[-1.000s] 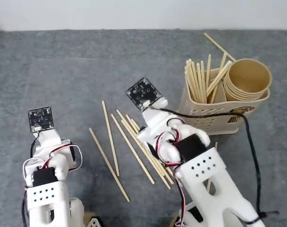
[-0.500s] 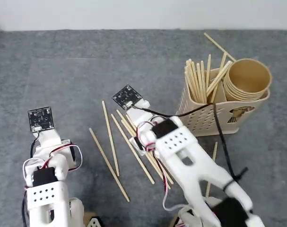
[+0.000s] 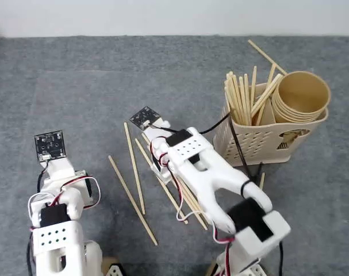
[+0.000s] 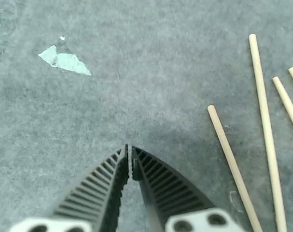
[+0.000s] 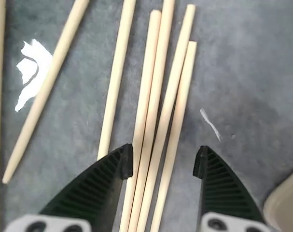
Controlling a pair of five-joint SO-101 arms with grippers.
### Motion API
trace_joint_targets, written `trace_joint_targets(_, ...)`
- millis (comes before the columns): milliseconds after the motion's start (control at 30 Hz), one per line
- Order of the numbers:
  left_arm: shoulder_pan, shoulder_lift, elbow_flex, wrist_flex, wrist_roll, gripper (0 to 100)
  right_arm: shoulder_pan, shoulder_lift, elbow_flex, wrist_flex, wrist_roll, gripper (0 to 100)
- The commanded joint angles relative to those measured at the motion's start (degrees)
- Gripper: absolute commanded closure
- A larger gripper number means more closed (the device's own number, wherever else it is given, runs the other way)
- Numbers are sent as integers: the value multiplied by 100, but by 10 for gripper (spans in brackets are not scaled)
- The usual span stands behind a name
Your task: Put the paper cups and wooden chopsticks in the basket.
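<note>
The right gripper (image 5: 163,162) hangs low, jaws spread astride a tight bundle of loose chopsticks (image 5: 156,96) on the mat (image 5: 243,72), probably to pinch several at once for the basket (image 3: 260,141), where the paper cups (image 3: 300,95) already sit, while the left gripper (image 4: 130,162) rests pressed together

Both units are white moulded plastic: left arm (image 3: 53,230), right arm (image 3: 211,172). Black servo blocks (image 3: 246,215) sit at the joints. Red, black and white cables (image 3: 236,144) run externally. Each wrist carries a black square circuit board (image 3: 49,145). The black ribbed fingers (image 4: 100,191) have white screw-holed mounts (image 4: 194,222).
</note>
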Motion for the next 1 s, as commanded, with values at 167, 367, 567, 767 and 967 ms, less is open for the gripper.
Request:
trace_joint_targets(167, 0, -167, -48, -97, -70, 986, -40, 523, -554, -92, 9, 803)
trace_joint_targets(367, 0, -167, -48, -97, -70, 986, -40, 690, -633, -92, 9, 945)
trace_joint_targets(567, 0, -167, -48, -97, -70, 986, -31, 681, -695, -92, 9, 950)
trace_joint_targets(767, 0, -167, -40, -97, -70, 986, -13, 664, -941, -4, 26, 990)
trace_joint_targets(967, 0, -167, -40, -97, -70, 986, -31, 303, -1213, 426, 360, 990)
